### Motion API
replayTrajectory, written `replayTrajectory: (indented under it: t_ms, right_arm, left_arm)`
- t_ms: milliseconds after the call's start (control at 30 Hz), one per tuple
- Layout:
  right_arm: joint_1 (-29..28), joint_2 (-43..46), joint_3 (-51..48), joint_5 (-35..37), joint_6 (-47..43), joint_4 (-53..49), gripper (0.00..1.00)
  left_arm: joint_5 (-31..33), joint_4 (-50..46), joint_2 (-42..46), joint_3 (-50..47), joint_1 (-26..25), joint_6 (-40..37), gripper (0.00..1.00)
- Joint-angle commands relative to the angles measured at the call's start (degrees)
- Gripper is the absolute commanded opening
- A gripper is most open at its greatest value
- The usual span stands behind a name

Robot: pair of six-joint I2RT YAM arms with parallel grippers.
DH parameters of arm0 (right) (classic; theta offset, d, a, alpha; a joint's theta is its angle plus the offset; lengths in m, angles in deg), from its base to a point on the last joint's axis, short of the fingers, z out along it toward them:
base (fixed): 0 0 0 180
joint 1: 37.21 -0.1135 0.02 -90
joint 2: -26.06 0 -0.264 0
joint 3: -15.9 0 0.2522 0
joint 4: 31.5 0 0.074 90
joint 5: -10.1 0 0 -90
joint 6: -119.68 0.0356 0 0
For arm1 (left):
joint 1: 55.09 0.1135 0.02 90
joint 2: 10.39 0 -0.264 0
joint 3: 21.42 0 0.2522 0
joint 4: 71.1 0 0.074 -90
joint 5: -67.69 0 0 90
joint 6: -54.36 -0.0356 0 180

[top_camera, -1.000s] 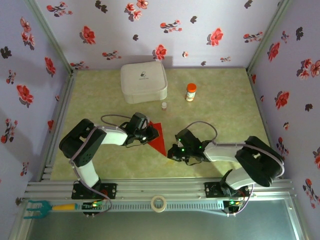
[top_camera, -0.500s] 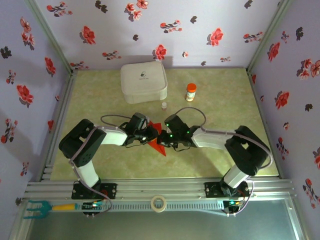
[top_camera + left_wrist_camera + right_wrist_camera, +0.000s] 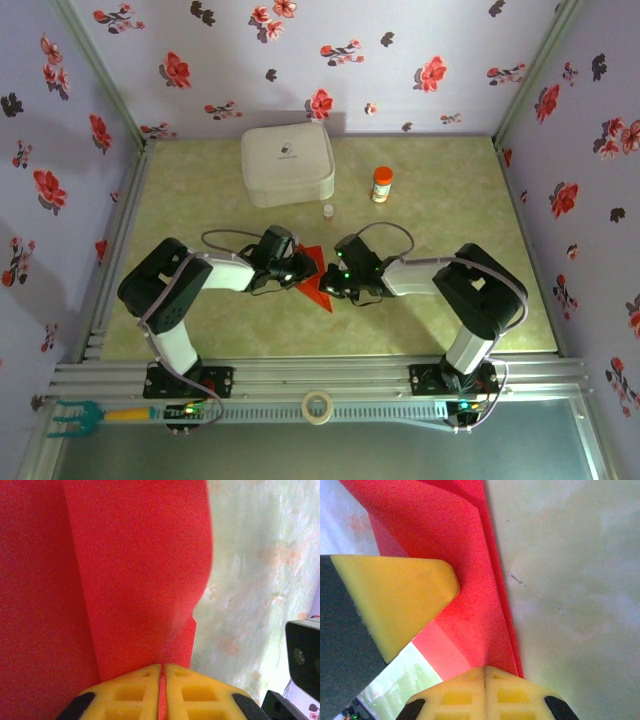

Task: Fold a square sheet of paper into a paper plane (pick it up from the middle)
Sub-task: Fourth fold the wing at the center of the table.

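Observation:
The red sheet of paper (image 3: 316,283), creased into a narrow folded shape with layered flaps, lies on the green table between both arms. My left gripper (image 3: 300,268) is shut on its near edge; in the left wrist view a red sliver sits between the yellow fingertips (image 3: 162,672), and the paper (image 3: 135,570) spreads ahead. My right gripper (image 3: 334,283) is shut, with nothing between its tips (image 3: 485,675), which rest against the paper (image 3: 470,595) beside a long crease. One yellow left finger (image 3: 395,600) shows there, lying on the paper.
A white rounded case (image 3: 287,164) stands at the back, with an orange-capped bottle (image 3: 381,184) and a tiny vial (image 3: 328,211) to its right. A tape roll (image 3: 318,407) lies on the front rail. Flowered walls close in three sides.
My right arm has swung left from beside the paper until its shut tips rest on the paper's right part, close to the left gripper. The left gripper has kept its hold and place.

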Motion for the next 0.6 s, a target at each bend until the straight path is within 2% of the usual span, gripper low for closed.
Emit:
replayTrajectory:
  t_ms: [0,300,467,567]
  right_arm:
    - [0.10,-1.37,-4.96,-0.73,2.51,-0.20,0.00]
    - [0.21,0.13,-4.40,0.57,-2.20,-5.56,0.00]
    - [0.35,0.13,-3.45,0.01,-4.16,-6.66,0.00]
    - [0.30,0.28,-3.42,-0.12,-4.34,-6.65,0.00]
  left_arm:
    - [1.41,-4.09,0.07,-0.71,0.24,-1.10,0.13]
    - [1.34,-9.05,6.78,1.84,0.00,-4.05,0.20]
    - [1.39,-11.74,9.67,1.78,-1.44,-4.73,0.12]
    - [0.01,-11.85,8.12,2.06,-1.89,-4.72,0.08]
